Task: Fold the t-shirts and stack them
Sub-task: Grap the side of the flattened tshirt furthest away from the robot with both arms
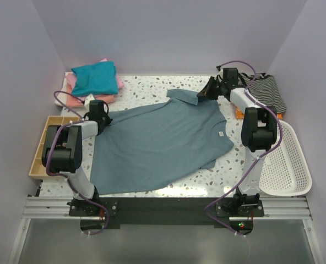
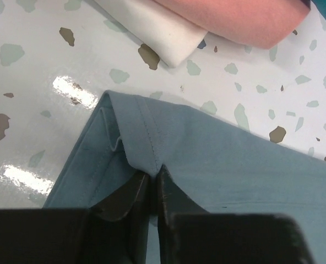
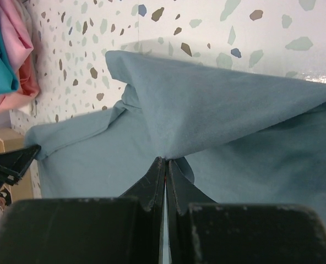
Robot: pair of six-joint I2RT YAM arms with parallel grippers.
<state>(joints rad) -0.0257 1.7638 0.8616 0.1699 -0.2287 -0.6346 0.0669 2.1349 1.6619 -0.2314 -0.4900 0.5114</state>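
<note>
Left wrist view, risk: the left gripper [image 2: 153, 179] pinches only a thin, doubled hem corner of the slate-blue t-shirt [image 2: 234, 165]; we judge a pull could slip it free.
Right wrist view, risk: the right gripper [image 3: 166, 168] is pressed together on a raised peak of cloth; uneven lifts would skew the fold.
Shirt look: soft and matte, puckered at both pinches.
Shirt place: spread across the bench [image 1: 152, 88], its hem corner near the folded white t-shirt [image 2: 157, 27].
</note>
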